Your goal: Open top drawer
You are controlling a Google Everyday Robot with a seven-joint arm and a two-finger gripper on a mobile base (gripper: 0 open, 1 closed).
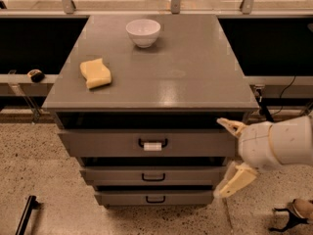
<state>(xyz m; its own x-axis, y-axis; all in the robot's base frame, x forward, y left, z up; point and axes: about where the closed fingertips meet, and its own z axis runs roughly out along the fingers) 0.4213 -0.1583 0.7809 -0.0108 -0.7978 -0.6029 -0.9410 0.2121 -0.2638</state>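
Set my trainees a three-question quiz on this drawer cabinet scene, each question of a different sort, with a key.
1. True or false: the tool grips the top drawer's handle.
2. What lies on the cabinet top? A) a white bowl and a yellow sponge; B) two bowls; C) a single cup.
3. Fill in: the white tag is on the ___ drawer's handle.
Key: 1 false, the tool is open beside the drawers' right end, away from every handle; 2 A; 3 top.
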